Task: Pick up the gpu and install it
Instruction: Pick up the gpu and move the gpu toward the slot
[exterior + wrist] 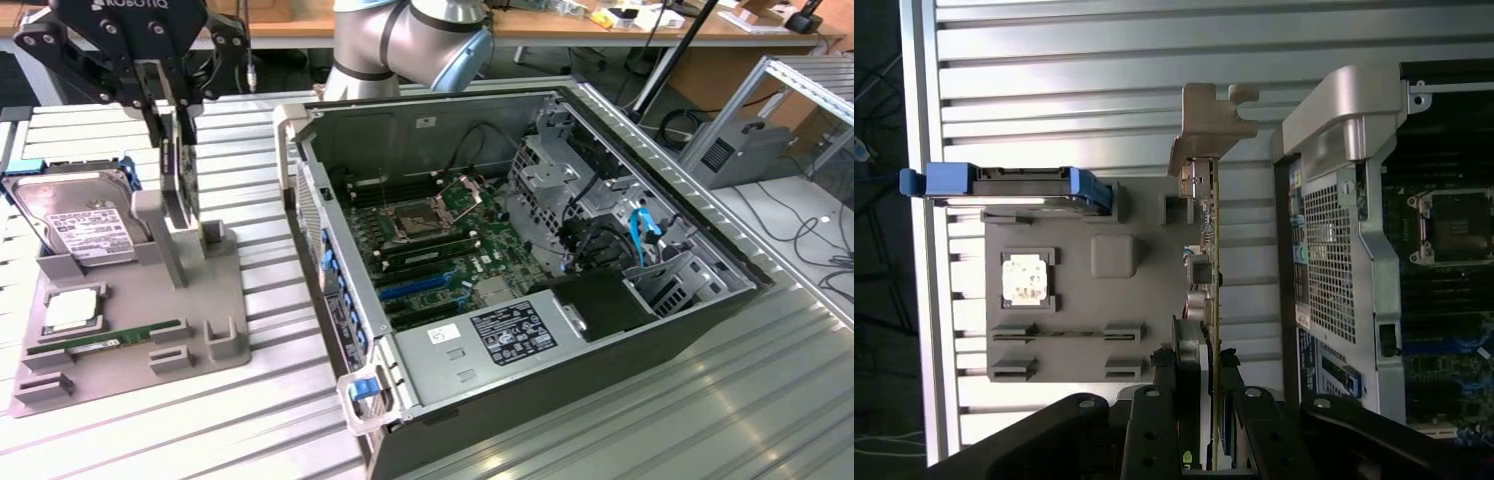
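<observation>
1. While the gpu, a thin dark expansion card with a silver metal bracket at one end, hangs upright above the grey plastic holder, the black gripper is closed on the card's upper part, with one finger against each face
2. From the wrist view the card is seen edge-on, running from the gripper out to the bracket, which reaches past the holder's edge over the slatted metal table
3. On the same holder a boxy silver hard drive with a white label and blue side rails stands tilted at the exterior view's left of the card, near it but apart
4. Nearer the camera, a small square silver processor chip lies flat in a recess, and a narrow green memory stick lies in a slot just beside it
5. At the exterior view's right of the holder, an open grey computer case lies on its side with its motherboard exposed, and the holder stands just beside it
</observation>
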### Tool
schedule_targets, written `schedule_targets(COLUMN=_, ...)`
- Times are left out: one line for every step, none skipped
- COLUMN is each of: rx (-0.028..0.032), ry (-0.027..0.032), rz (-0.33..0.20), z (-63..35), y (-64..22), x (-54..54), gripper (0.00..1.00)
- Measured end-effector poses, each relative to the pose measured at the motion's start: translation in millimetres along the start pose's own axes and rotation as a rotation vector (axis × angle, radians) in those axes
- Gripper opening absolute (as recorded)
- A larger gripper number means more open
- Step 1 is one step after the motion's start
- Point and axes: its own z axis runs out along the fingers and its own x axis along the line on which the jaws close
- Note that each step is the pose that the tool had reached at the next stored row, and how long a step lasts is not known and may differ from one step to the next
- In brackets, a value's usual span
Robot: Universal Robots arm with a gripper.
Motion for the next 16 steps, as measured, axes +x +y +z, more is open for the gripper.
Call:
schedule_targets(rx=-0.0001, ry=0.0001, rz=0.000, z=-1.2, y=0.0, x=0.0, gripper=0.27)
schedule_targets(rx=-0.0003, ry=0.0001, rz=0.000, z=-2.3, y=0.1, x=0.0, gripper=0.27)
schedule_targets(rx=-0.0004, ry=0.0001, rz=0.000, z=-3.5, y=0.2, x=0.0, gripper=0.27)
schedule_targets(rx=-0.0005, ry=0.0001, rz=0.000, z=-4.6, y=0.2, x=0.0, gripper=0.27)
schedule_targets(rx=-0.0006, ry=0.0001, rz=0.000, z=-5.7, y=0.3, x=0.0, gripper=0.27)
schedule_targets(rx=-0.0007, ry=0.0001, rz=0.000, z=-7.0, y=0.4, x=0.0, gripper=0.27)
schedule_targets(rx=-0.0008, ry=0.0001, rz=0.000, z=-8.0, y=0.4, x=0.0, gripper=0.27)
schedule_targets(rx=-0.0009, ry=0.0000, rz=0.000, z=-9.0, y=0.5, x=-0.1, gripper=0.27)
schedule_targets(rx=-0.0009, ry=0.0001, rz=0.000, z=-10.4, y=0.6, x=-0.1, gripper=0.27)
schedule_targets(rx=-0.0010, ry=0.0001, rz=0.000, z=-11.8, y=0.6, x=-0.1, gripper=0.27)
schedule_targets(rx=-0.0011, ry=0.0001, rz=0.000, z=-13.3, y=0.7, x=-0.1, gripper=0.27)
schedule_targets(rx=-0.0011, ry=0.0002, rz=0.000, z=-14.6, y=0.8, x=-0.1, gripper=0.27)
schedule_targets(rx=-0.0012, ry=0.0002, rz=0.000, z=-15.5, y=0.8, x=-0.1, gripper=0.27)
schedule_targets(rx=-0.0013, ry=0.0001, rz=0.000, z=-16.3, y=0.9, x=-0.1, gripper=0.27)
schedule_targets(rx=-0.0013, ry=0.0002, rz=0.000, z=-17.4, y=0.9, x=-0.1, gripper=0.27)
schedule_targets(rx=-0.0014, ry=0.0001, rz=0.000, z=-18.4, y=1.0, x=-0.1, gripper=0.27)
